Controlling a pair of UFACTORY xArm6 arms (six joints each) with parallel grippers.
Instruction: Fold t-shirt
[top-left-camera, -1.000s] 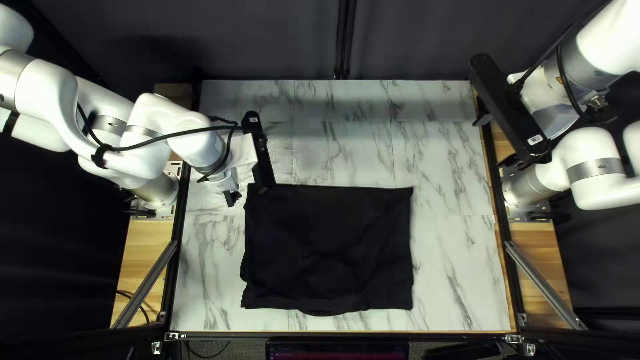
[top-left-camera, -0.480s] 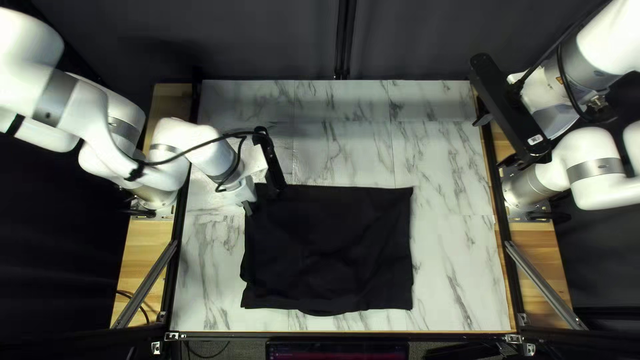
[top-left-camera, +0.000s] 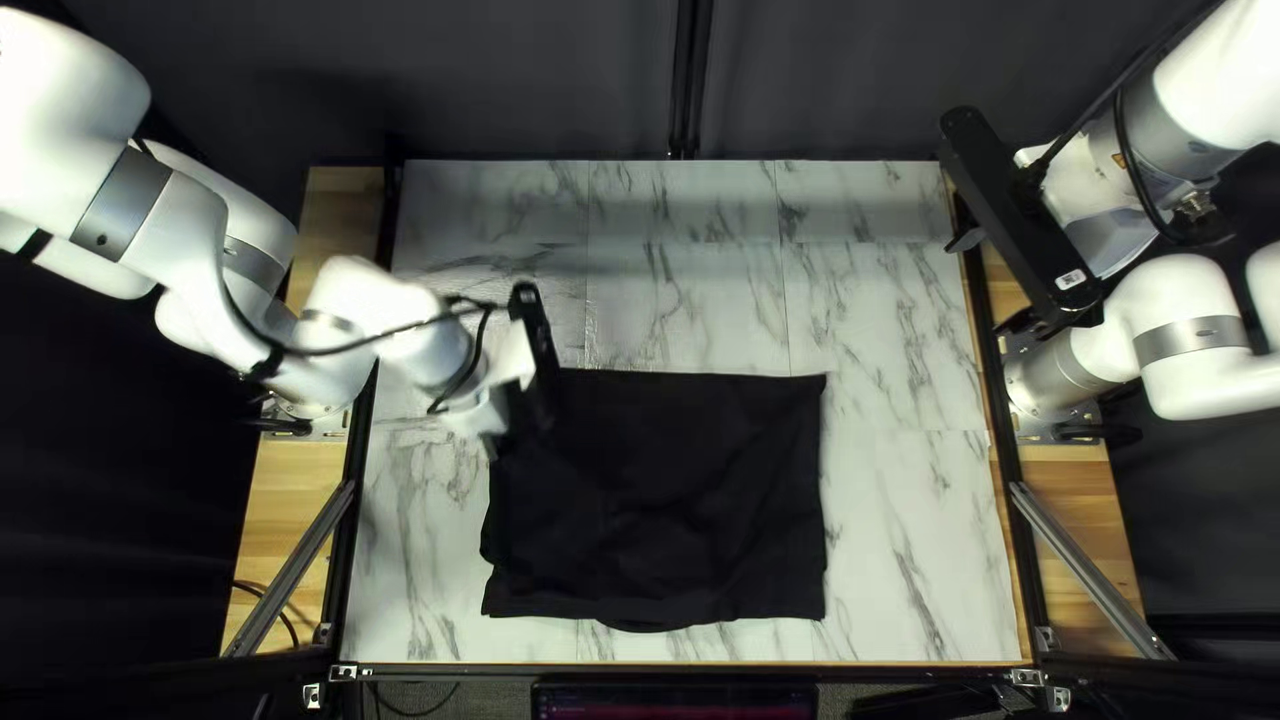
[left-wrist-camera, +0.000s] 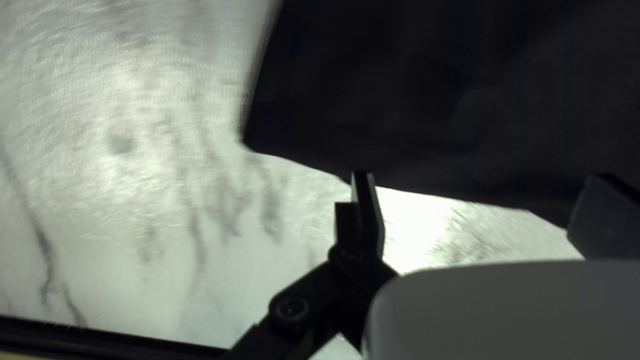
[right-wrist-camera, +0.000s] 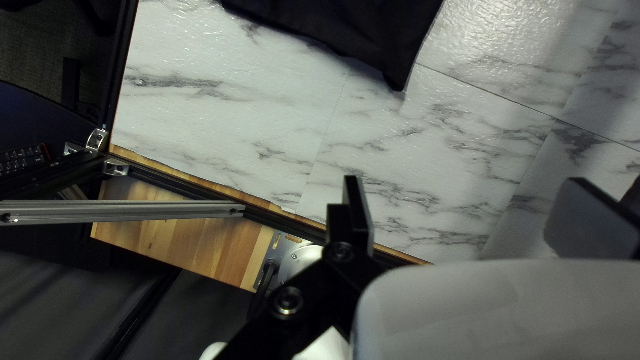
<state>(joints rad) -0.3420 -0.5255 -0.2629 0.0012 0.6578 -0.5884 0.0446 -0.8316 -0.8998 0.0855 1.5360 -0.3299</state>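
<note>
- Two tools, both released: left tool [top-left-camera: 500,438] by the far left corner of the black t-shirt [top-left-camera: 667,500]; right tool [top-left-camera: 990,283] at the right edge of the counter [top-left-camera: 907,534], well apart from the garment.
- T-shirt, top left view: spread on the marbled counter, roughly rectangular, nearer the near edge than the far edge. Its far edge runs nearly straight; along the near edge, a rounded portion projects past the rest. At its left side, a small bulge shows above the near left corner.
- Left wrist view: fingers wide apart, grasping nothing. The garment's edge crosses just ahead of them, one corner pointing past the gap, with bright counter surface between the fingers. Contact between fingertips and cloth cannot be determined.
- Right wrist view: fingers wide apart, only counter surface between them. One pointed corner of the garment lies ahead; beside the tool are a wooden board [right-wrist-camera: 193,247] and a metal strut [right-wrist-camera: 120,211].
- Background, top left view: dark curtain [top-left-camera: 534,80] behind the far edge.
</note>
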